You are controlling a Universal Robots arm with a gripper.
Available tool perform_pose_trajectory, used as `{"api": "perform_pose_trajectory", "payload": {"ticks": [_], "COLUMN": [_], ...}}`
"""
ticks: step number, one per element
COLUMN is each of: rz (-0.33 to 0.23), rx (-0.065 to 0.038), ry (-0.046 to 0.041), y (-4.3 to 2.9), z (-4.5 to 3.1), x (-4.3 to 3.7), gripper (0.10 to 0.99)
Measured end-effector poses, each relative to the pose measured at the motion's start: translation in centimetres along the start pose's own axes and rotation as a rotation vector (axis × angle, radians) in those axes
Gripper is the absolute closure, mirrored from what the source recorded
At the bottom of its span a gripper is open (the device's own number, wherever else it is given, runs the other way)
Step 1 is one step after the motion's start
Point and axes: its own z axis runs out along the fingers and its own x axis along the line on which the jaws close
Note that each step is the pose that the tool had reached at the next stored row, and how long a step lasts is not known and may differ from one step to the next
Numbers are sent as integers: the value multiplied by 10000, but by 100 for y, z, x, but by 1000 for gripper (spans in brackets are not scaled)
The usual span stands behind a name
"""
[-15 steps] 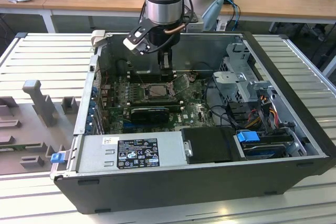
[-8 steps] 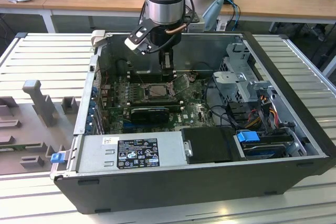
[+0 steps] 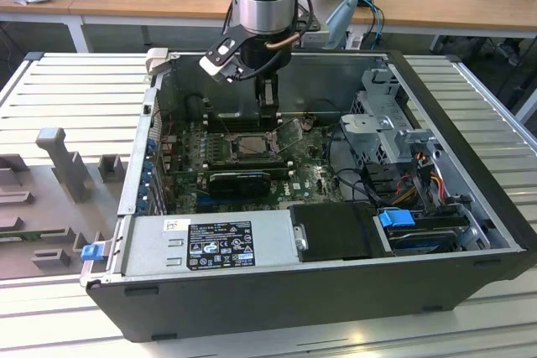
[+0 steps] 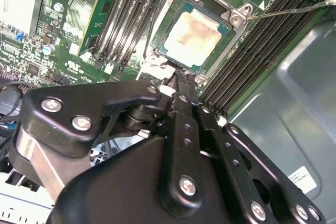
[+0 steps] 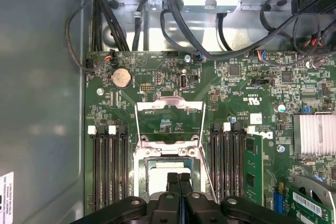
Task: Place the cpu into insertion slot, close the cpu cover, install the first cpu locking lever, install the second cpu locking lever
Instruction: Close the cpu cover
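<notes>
In the exterior view, an opened computer case point(image 3: 336, 282) is seen on a ribbed metal worktop point(image 3: 470, 90), and the arm is lowered into it from 12 o'clock. The jaws are held just above the motherboard. The insertion slot point(image 3: 250, 145) is found at roughly 7 o'clock from them, close by. The cpu cover point(image 3: 291, 130) is seen tilted up at about 2 o'clock from the slot, so it is judged to be open.

In the second wrist view, the cpu point(image 4: 193, 36) is seen seated flat inside the insertion slot point(image 4: 233, 24), its pale metal top uncovered. The tips of the jaws are placed just beside the slot's near edge. A thin wire locking lever point(image 4: 286, 10) is seen running away from one slot corner across the memory slots point(image 4: 126, 14), and it is judged unlatched.

In the first wrist view, the jaws are shown pressed together with nothing pinched between them. The cpu point(image 5: 156, 174) and the slot's rim point(image 5: 197, 153) are seen directly beneath the tips. The cpu cover point(image 5: 169, 105) is laid back beyond the slot, its hinge side nearer the jaws and its free edge farther off. Its window is seen framing bare green board.
</notes>
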Motion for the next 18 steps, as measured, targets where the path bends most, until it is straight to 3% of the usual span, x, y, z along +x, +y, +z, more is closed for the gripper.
{"api": "perform_pose_trajectory", "payload": {"ticks": [18], "rz": [0], "rx": [1], "ry": [-1], "y": [149], "z": [9], "x": [3], "gripper": [980]}}
